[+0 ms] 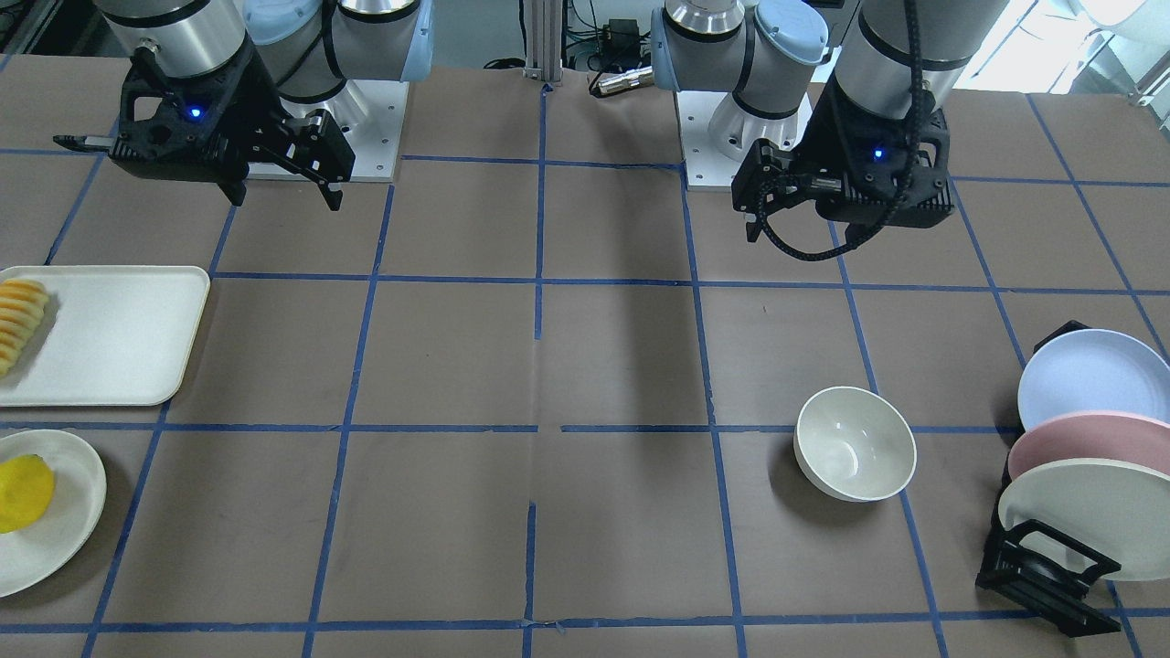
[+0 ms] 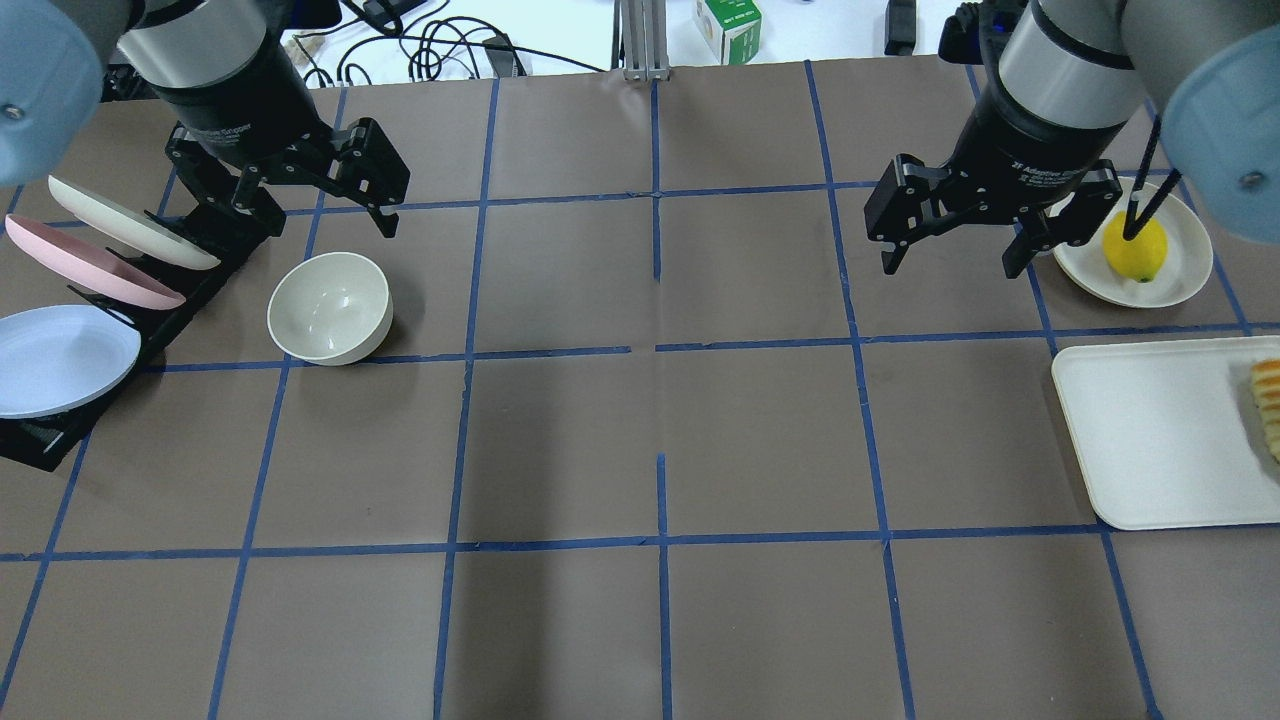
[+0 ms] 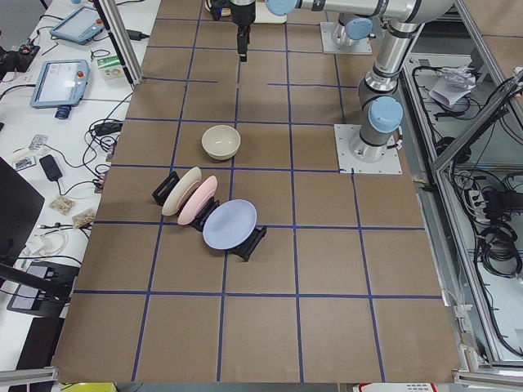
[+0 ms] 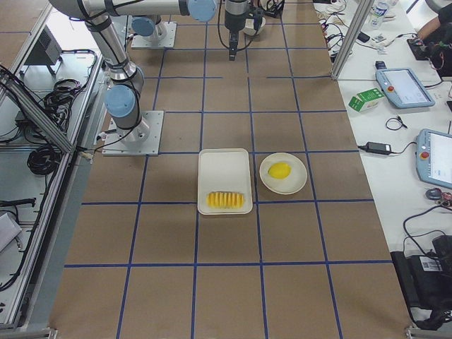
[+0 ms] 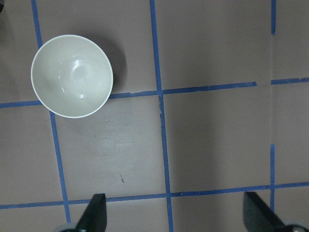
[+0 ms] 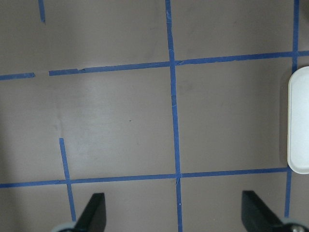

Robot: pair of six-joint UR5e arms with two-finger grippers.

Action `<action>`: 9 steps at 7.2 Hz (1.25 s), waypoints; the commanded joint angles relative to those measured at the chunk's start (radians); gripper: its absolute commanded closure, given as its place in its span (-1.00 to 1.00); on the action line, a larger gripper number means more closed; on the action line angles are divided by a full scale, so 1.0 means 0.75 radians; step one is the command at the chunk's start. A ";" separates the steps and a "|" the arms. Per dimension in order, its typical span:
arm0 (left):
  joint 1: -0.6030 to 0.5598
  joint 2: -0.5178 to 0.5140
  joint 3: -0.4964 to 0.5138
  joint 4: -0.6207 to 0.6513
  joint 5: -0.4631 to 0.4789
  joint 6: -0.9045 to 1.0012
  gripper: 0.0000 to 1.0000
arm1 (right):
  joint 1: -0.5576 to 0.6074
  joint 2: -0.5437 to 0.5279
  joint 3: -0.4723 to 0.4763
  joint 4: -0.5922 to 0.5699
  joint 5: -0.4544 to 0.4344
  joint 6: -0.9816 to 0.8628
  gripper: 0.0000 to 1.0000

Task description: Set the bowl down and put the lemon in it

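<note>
Left pincer and right pincer open, empty. Well below the left, bowl: probably light, stiff, slippery; better to pinch over rim. Far from the right, lemon: firm, may roll.

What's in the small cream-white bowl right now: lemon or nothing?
Empty: the small round cream-white bowl shows a bare inside; the bright yellow oval lemon lies on the flat cream-white plate.
</note>
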 commanded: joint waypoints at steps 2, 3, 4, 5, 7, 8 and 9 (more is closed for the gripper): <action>0.195 -0.193 -0.030 0.159 -0.016 0.134 -1.00 | -0.012 0.010 -0.002 -0.008 -0.004 -0.006 -1.00; 0.236 -0.278 -0.036 0.256 0.000 0.278 -1.00 | -0.047 0.014 0.000 -0.055 -0.008 -0.014 -1.00; 0.319 -0.356 -0.044 0.304 -0.014 0.341 -1.00 | -0.110 0.026 0.000 -0.096 -0.010 -0.010 -1.00; 0.373 -0.412 -0.093 0.448 -0.016 0.459 -1.00 | -0.204 0.059 0.000 -0.102 -0.002 -0.020 -1.00; 0.436 -0.473 -0.283 0.751 -0.018 0.527 -1.00 | -0.359 0.145 -0.002 -0.222 -0.006 -0.276 -1.00; 0.471 -0.490 -0.316 0.807 -0.020 0.529 -1.00 | -0.405 0.186 -0.002 -0.284 -0.010 -0.375 -1.00; 0.487 -0.504 -0.328 0.812 -0.018 0.527 -1.00 | -0.458 0.202 0.000 -0.288 -0.006 -0.433 -1.00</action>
